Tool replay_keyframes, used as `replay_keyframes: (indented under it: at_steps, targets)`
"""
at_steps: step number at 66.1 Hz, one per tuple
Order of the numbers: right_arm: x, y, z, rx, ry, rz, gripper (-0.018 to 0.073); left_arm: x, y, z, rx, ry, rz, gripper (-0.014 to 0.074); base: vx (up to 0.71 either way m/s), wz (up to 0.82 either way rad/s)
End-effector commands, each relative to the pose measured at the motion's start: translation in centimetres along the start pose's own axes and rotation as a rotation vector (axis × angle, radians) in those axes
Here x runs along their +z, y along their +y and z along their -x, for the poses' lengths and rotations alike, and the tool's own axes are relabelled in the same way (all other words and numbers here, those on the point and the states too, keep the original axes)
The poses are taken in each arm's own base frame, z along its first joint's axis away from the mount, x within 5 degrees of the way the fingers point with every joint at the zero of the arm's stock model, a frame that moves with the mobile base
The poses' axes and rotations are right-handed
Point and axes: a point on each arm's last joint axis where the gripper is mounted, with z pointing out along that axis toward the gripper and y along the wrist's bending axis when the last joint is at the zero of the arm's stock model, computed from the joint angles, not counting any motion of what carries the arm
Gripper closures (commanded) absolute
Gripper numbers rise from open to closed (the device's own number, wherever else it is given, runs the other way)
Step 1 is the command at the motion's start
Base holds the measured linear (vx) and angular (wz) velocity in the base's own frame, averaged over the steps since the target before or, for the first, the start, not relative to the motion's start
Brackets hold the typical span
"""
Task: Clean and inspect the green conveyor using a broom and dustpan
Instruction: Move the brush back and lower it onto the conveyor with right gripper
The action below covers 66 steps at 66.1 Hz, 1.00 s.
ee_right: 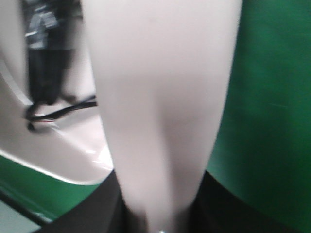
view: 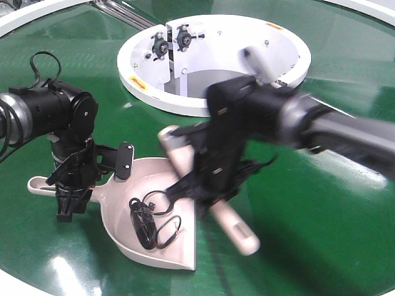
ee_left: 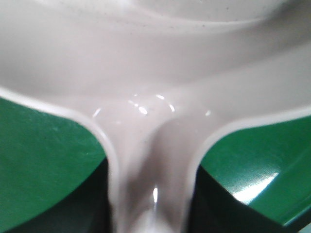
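Left gripper (view: 66, 198) is clamped on the handle of the dustpan (view: 114, 213), which sits flat on the green conveyor (view: 308, 240) with its mouth facing right. On the left wrist cam I just see the handle flaring into the scoop. Right gripper (view: 207, 185) is closed around the broom (view: 236, 228), and it's pretty blurry on the front cam. The broom runs diagonally along the dustpan's right edge, handle end pointing toward me. There's a tangle of black wire (view: 145, 223) lying inside the dustpan. The white ring opening (view: 133, 74) is just behind all this.
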Motion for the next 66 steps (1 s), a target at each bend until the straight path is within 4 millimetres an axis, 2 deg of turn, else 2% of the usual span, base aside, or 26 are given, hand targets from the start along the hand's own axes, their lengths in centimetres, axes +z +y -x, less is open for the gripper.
replay_keyframes:
  at_steps: [1, 13, 20, 26, 32, 38, 51, 66]
  targets:
    - [-4.2, -3.8, -1.9, 0.055, -0.037, -0.040, 0.0564, -2.2, -0.1, -0.2, -0.026, -0.023, 0.058, 0.0603, 0.00, 0.00]
    - [-6.1, -10.1, -5.5, 0.139, -0.066, -0.073, 0.0564, -2.2, -0.1, -0.2, -0.026, -0.023, 0.058, 0.0603, 0.00, 0.00]
    - [-7.0, -13.1, -7.7, 0.208, -0.096, -0.107, 0.0564, -2.2, -0.1, -0.2, -0.026, -0.023, 0.058, 0.0603, 0.00, 0.00]
    - [-7.0, -15.8, -9.6, 0.296, -0.117, -0.141, 0.0564, -2.2, -0.1, -0.2, -0.026, -0.023, 0.058, 0.0603, 0.00, 0.00]
    - [-6.5, -17.3, -10.9, 0.350, -0.110, -0.159, 0.0564, -2.2, -0.1, -0.2, -0.026, -0.023, 0.058, 0.0603, 0.00, 0.00]
    - [-5.6, -18.1, -11.7, 0.392, -0.074, -0.151, 0.0564, -2.2, -0.1, -0.2, -0.026, -0.023, 0.058, 0.0603, 0.00, 0.00]
    - [-2.5, -18.1, -12.2, 0.392, 0.037, -0.118, 0.0564, -2.2, -0.1, -0.2, -0.026, -0.023, 0.058, 0.0603, 0.00, 0.00]
    - [-0.5, -18.3, -12.8, 0.379, 0.110, -0.115, 0.0564, -2.2, -0.1, -0.2, -0.026, -0.023, 0.058, 0.0603, 0.00, 0.00]
